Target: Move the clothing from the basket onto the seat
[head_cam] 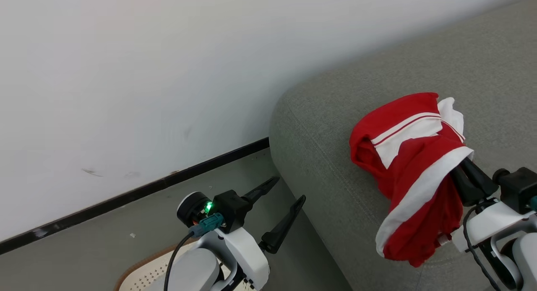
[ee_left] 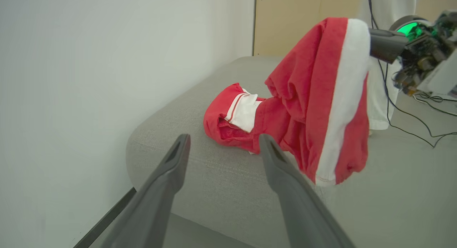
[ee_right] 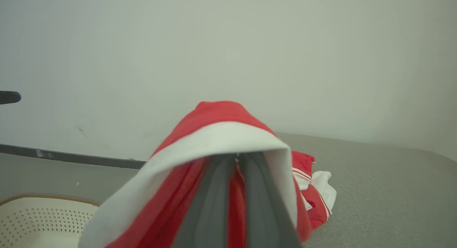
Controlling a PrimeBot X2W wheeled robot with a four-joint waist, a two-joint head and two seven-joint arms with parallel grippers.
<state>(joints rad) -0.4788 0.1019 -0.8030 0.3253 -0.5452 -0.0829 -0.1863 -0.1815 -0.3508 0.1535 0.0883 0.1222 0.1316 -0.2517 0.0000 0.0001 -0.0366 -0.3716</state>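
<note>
The clothing drapes over my right gripper, whose fingers are pressed together on a fold of it. One bunched end lies on the seat near its rounded corner, and the rest hangs by the seat's edge. My left gripper is spread wide and empty above bare floor between seat and wall. The basket rim is under my forearm.

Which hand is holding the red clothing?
The right hand, shut on the clothing over the seat; the left hand hangs open and empty.
</note>
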